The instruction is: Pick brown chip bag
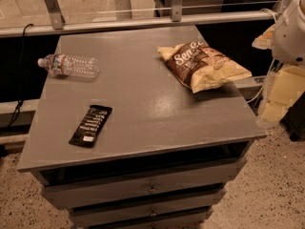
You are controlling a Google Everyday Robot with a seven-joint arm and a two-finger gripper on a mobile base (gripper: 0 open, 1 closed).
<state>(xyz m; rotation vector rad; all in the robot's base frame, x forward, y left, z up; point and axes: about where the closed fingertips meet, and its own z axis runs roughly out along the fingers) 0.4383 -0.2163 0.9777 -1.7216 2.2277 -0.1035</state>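
Note:
The brown chip bag (205, 65) lies flat on the grey cabinet top (143, 104), at its back right. It is puffy and crinkled, with a dark brown centre, white script lettering and pale yellow-tan edges. Its right corner reaches the cabinet's right edge. My gripper (275, 106) hangs beside the cabinet at the right edge of the view, below the white arm housing (291, 30). It is to the right of the bag, off the cabinet top, and touches nothing.
A clear plastic water bottle (70, 65) lies on its side at the back left. A flat black wrapper bar (90, 125) lies front left. A metal rail (143, 22) with glass runs behind the cabinet. Drawers (147, 189) face front; speckled floor lies around.

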